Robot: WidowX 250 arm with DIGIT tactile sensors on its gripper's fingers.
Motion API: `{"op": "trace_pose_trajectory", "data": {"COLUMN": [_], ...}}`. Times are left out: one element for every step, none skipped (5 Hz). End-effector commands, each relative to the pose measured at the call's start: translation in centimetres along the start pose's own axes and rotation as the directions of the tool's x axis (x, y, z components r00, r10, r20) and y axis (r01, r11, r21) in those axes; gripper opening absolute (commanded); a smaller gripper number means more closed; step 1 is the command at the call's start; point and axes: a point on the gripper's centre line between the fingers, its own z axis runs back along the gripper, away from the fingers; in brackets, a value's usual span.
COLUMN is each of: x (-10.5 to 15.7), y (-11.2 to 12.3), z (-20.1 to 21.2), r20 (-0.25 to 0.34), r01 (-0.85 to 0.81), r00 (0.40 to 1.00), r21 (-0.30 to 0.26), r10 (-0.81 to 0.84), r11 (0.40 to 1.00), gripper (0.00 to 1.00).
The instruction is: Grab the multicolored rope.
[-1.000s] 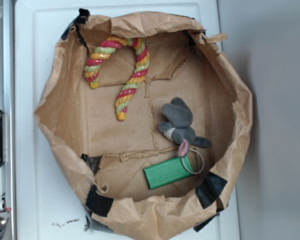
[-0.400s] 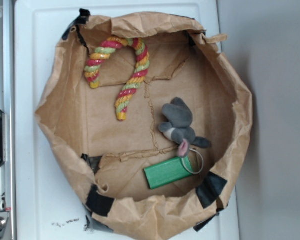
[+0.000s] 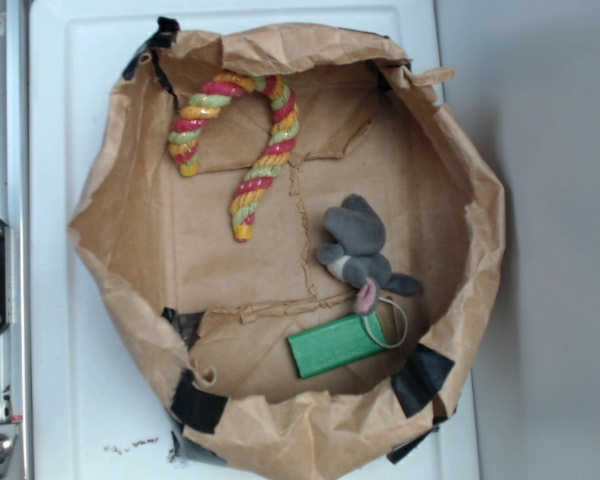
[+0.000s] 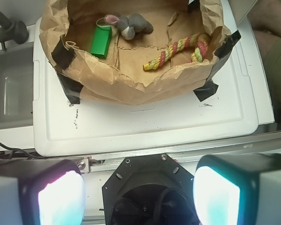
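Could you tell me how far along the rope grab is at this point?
Nothing looks done yet. The red, yellow and green twisted rope lies untouched in the brown paper bag. In the wrist view the gripper is open, holding nothing, well short of the bag. Approach, descent and grasp remain.

Creased matt brown paper forms the bag (image 3: 130, 250), patched with black tape (image 3: 195, 405), holding the twisted fibrous multicolored rope (image 3: 270, 150), a fuzzy grey plush animal (image 3: 358, 245) and a smooth green block (image 3: 335, 345), all on a smooth white plastic tray (image 3: 60, 120).
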Motion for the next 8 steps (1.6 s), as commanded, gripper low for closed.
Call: {"op": "trace_pose_trajectory", "data": {"x": [3.6, 6.4, 8.7, 10.8, 12.5, 13.4, 15.1, 15.6], "y": [-2.2, -2.6, -2.6, -1.8, -0.4, -0.2, -1.1, -1.0], "z": [-2.0, -3.8, -5.6, -7.5, -9.0, -10.9, -13.6, -14.8], "r20": [0.011, 0.012, 0.009, 0.01, 0.027, 0.043, 0.073, 0.094], "r01": [-0.142, -0.215, -0.355, -0.455, -0.501, -0.507, -0.548, -0.565], "r00": [0.99, 0.976, 0.935, 0.89, 0.865, 0.859, 0.831, 0.818], "r21": [-0.01, -0.013, -0.018, -0.007, -0.034, -0.069, -0.061, -0.058], "r10": [0.142, 0.215, 0.356, 0.455, 0.502, 0.51, 0.551, 0.568], "r11": [0.99, 0.976, 0.935, 0.89, 0.865, 0.859, 0.835, 0.823], "gripper": [1.0, 1.0, 1.0, 1.0, 1.0, 1.0, 1.0, 1.0]}}
